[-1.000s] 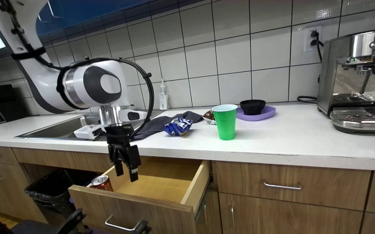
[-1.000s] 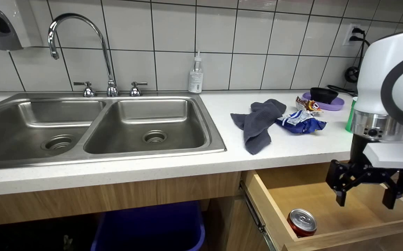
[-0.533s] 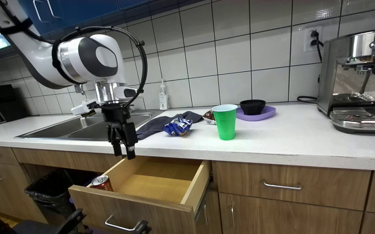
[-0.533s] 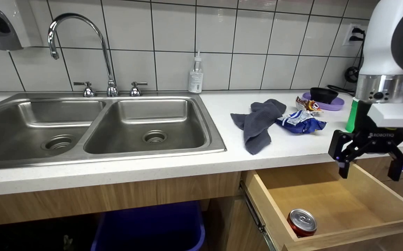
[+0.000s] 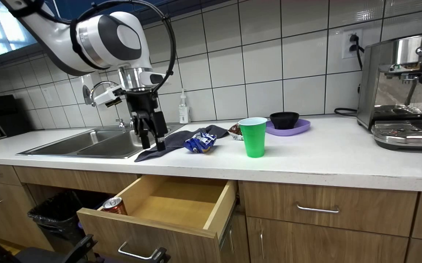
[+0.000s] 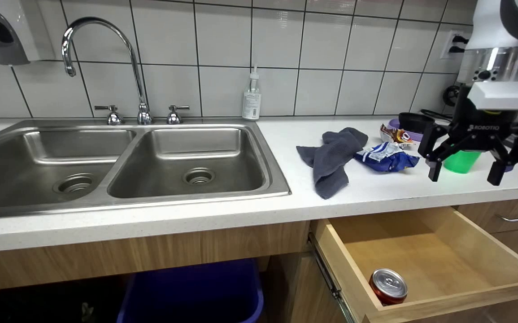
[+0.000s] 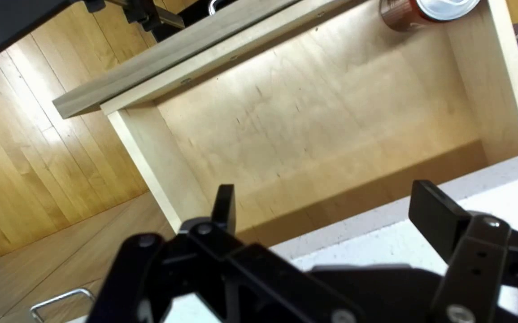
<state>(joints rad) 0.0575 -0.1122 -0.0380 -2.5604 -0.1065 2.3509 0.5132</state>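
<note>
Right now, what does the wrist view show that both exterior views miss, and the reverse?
Wrist view only: floorboards past the end of the drawer farthest from the red soda can.

Exterior views only: double-basin sink, green cup, blue snack bag, black bowl.

Shared: the open drawer, the can, the white countertop, the open, empty gripper.

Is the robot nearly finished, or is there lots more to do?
Looks done: the drawer is open and a red can stands in its front corner. In hand: nothing is gripped; the fingers are spread wide and empty. Maybe left: the drawer might need pushing shut, and the green cup and blue packet are out on the counter, if they should be put away too.
</note>
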